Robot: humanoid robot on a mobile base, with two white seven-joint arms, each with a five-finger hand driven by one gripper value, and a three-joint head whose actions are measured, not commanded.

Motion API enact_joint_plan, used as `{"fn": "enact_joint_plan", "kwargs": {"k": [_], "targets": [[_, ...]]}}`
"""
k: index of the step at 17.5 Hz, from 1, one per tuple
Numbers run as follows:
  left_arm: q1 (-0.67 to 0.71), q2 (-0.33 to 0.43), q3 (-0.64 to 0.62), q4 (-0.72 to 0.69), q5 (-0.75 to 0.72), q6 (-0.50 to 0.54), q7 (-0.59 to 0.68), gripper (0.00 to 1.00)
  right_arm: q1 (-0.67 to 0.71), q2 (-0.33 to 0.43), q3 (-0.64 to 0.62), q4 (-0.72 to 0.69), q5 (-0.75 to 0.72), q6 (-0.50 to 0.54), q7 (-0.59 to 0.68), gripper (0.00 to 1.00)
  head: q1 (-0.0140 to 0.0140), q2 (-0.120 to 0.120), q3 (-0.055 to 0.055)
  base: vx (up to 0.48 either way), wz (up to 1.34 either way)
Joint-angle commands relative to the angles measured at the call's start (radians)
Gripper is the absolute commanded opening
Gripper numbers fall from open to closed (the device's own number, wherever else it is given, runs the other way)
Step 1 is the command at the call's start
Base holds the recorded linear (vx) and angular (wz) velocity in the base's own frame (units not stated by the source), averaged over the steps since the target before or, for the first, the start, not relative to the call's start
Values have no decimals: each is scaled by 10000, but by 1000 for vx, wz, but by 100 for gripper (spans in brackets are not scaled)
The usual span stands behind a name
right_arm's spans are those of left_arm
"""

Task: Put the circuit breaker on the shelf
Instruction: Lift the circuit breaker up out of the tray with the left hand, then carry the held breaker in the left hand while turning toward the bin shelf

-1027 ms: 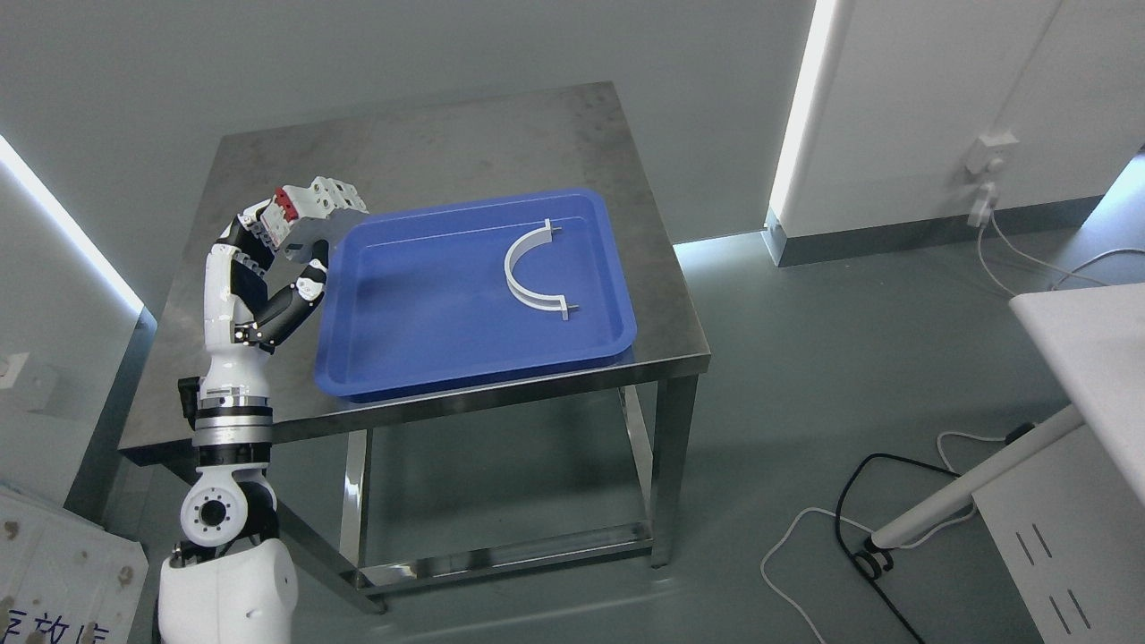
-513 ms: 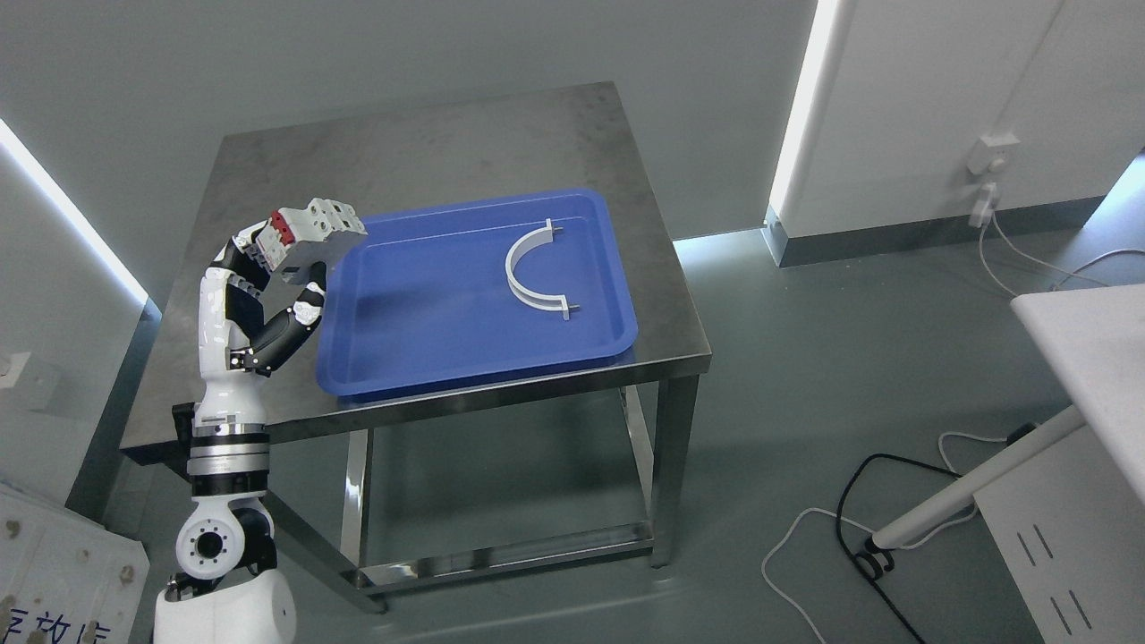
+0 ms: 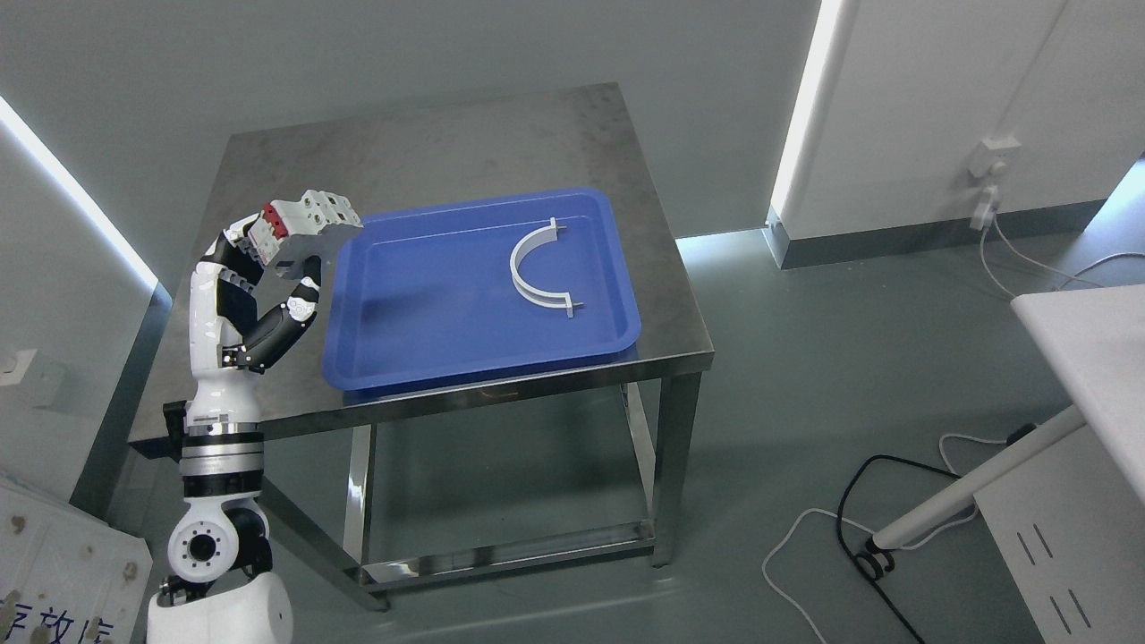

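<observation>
A white and grey circuit breaker [image 3: 302, 227] with red switches is held up in the air in my left hand [image 3: 268, 268], whose fingers are curled around it. The hand hovers over the left part of the steel table [image 3: 420, 152], just left of the blue tray [image 3: 420, 313]. My left arm rises from the lower left corner. No shelf shows clearly in this view. My right arm is out of view.
A white curved bracket [image 3: 534, 268] lies in the blue tray. A white panel [image 3: 1087, 358] and a white pole [image 3: 966, 492] stand at the right. Cables [image 3: 841, 528] trail on the floor. A white box [image 3: 54, 572] sits at the lower left.
My left hand with the breaker has drifted slightly left and down in the picture. The whole view has shifted a little too, so the camera has moved.
</observation>
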Motion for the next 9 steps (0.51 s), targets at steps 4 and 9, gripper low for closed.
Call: {"fn": "enact_joint_plan", "kwargs": {"k": [4,9], "targets": [[38,139,-94,-597,248,34,32,14,2,-175,1,0,0,-3,20,100,0,0,0,-38,-12],[298,139,-63,-597,248,-119,-44,14,2,-175,1,0,0,-3,20,100,0,0,0,-146,-77]]}}
